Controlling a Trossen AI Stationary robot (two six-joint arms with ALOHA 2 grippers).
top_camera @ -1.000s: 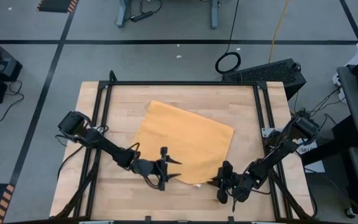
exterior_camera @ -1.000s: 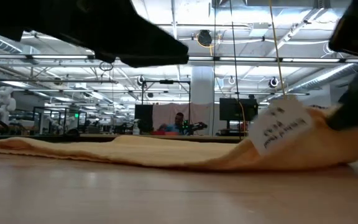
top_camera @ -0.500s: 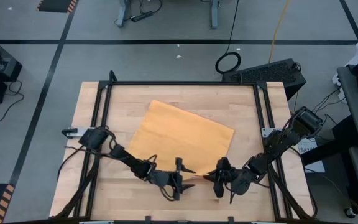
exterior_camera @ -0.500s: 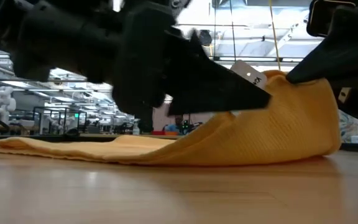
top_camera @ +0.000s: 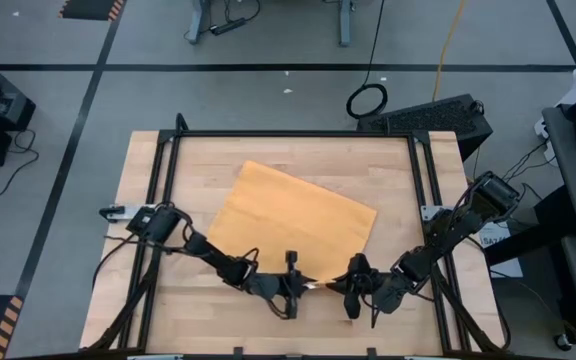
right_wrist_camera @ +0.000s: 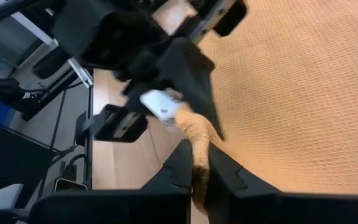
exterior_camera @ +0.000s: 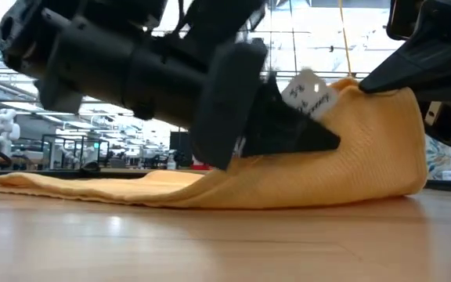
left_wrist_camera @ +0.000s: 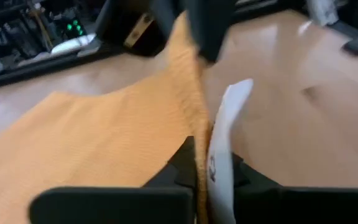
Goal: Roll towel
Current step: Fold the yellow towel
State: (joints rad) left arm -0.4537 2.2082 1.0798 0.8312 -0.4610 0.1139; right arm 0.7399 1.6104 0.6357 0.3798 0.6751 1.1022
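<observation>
**Inspector:** State the position of the work piece.

**Assistant:** The mustard-yellow soft cloth towel (top_camera: 293,225) lies spread at an angle on the light wooden tabletop (top_camera: 153,310), mostly flat. Its near edge is raised off the wood, as the low view shows, and the small white fabric tag (exterior_camera: 308,91) stands up at that raised edge.

**Inspector:** The tools?

**Assistant:** The left gripper (top_camera: 302,284) is at the near edge of the towel, jaws pinched together on the cloth beside the tag; its wrist view shows cloth and tag caught between the fingers. The right gripper (top_camera: 346,285) is just beside it on the same edge, likewise clamped on a fold of cloth. The two grippers sit near one another, not quite touching as far as can be told.

**Inspector:** Step in hand?

**Assistant:** In my judgement, the start of the roll: both tools have the near edge and have it lifted, but no turn of cloth is yet formed.

**Inspector:** What does the next move require?

**Assistant:** Probably carrying the lifted edge over and away, onto the flat part, with the left arm alone, the right letting go. Both grips bunch near one corner, so the first turn may come out crooked.
</observation>
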